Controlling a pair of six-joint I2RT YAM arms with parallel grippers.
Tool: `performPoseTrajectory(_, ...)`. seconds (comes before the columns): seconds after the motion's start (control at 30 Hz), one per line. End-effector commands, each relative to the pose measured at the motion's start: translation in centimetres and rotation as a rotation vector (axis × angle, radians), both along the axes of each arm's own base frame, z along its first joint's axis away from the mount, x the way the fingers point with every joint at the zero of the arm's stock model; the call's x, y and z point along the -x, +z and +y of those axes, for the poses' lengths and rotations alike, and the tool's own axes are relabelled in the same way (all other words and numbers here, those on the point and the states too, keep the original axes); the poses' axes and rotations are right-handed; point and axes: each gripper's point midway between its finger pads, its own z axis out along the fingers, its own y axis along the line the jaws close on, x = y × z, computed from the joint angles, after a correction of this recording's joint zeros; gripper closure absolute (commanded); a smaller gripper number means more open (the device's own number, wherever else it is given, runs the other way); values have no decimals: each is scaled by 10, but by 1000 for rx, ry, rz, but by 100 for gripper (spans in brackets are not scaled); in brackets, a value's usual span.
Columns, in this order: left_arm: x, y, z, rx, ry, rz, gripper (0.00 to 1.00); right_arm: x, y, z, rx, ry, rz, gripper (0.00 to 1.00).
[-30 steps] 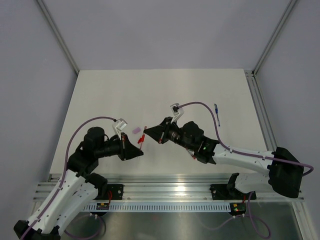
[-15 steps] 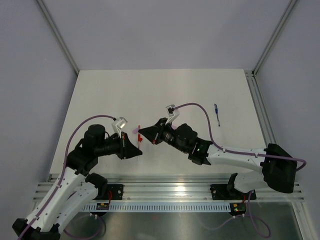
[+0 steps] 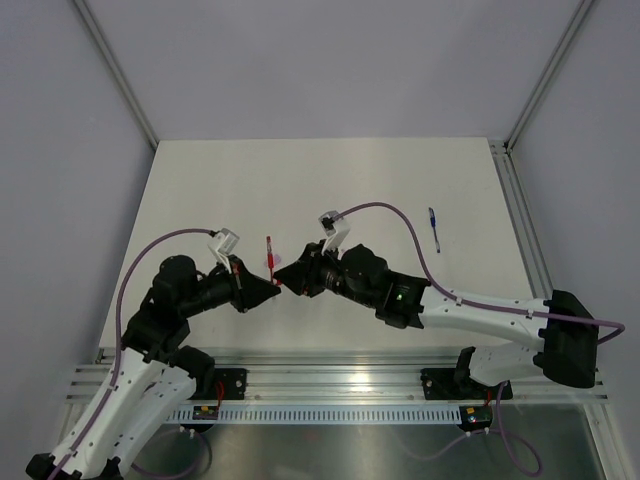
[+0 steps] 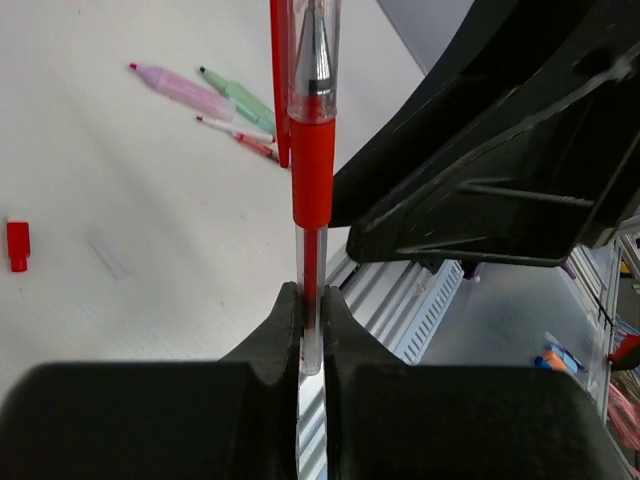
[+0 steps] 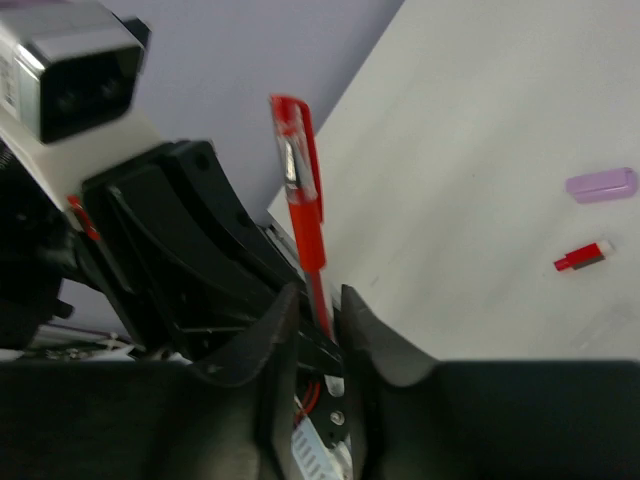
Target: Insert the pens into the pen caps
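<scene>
My left gripper (image 4: 311, 296) (image 3: 266, 286) is shut on the clear lower barrel of a red pen (image 4: 312, 170) (image 3: 268, 250), which points away from it. A red cap (image 5: 290, 125) with a clip sits over that pen's tip. My right gripper (image 5: 318, 302) (image 3: 284, 280) faces the left one tip to tip. Its jaws stand apart on either side of the pen's shaft, a small gap on each side. On the table lie a pink pen (image 4: 185, 88), a pale green pen (image 4: 240, 100), a thin red pen (image 4: 240, 140), a loose red cap (image 4: 17, 245) and a pink cap (image 5: 601, 184).
A blue pen (image 3: 433, 228) lies far right on the white table (image 3: 200, 190). A small red piece (image 5: 583, 258) rests near the pink cap. The metal rail (image 3: 340, 375) runs along the near edge, and grey walls enclose the table.
Both grippers have shifted left and closed in on each other. The right gripper's jaws, shut a second ago, have parted. The red pen now points up the table.
</scene>
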Motion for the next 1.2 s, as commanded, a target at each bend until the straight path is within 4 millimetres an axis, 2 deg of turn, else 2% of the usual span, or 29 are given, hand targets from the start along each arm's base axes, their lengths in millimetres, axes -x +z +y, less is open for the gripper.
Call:
performPoseTrajectory(0.0, -14, 27, -1, 63, 42, -132, 100, 4, 31, -6, 15, 27, -35, 65)
performPoseTrajectory(0.13, -11, 21, -1, 65, 35, -114, 100, -2, 54, -12, -4, 6, -77, 62)
performPoseTrajectory(0.3, -7, 21, 0, 68, 27, -122, 100, -4, 65, -10, -13, 16, -104, 57)
performPoseTrajectory(0.4, -5, 20, 0, 74, 24, -121, 100, -5, 67, -3, 2, 35, -109, 56)
performPoseTrajectory(0.53, -4, 28, -1, 85, 16, -145, 100, -12, 53, 8, 49, 38, -93, 55)
performPoseTrajectory(0.7, -3, 34, -1, 99, 10, -166, 100, -14, 47, 20, 62, 60, -86, 56)
performPoseTrajectory(0.73, -2, 34, -2, 98, 5, -164, 100, -16, 44, 22, 64, 60, -83, 57)
performPoseTrajectory(0.83, -1, 31, -1, 98, 6, -156, 100, -17, 42, 26, 61, 61, -81, 72)
performPoseTrajectory(0.87, -2, 31, -1, 97, 11, -156, 100, -18, 43, 25, 56, 55, -83, 83)
performPoseTrajectory(0.97, -3, 31, 1, 87, 21, -161, 100, -23, 38, 20, 62, 20, -86, 97)
performPoseTrajectory(1.03, -2, 29, 2, 78, 24, -157, 94, -24, 34, 16, 74, 13, -84, 100)
performPoseTrajectory(1.07, -3, 28, 3, 71, 30, -156, 78, -27, 32, 13, 83, 7, -84, 100)
performPoseTrajectory(1.17, -4, 26, 6, 43, 37, -158, 51, -33, 27, 2, 104, -9, -81, 100)
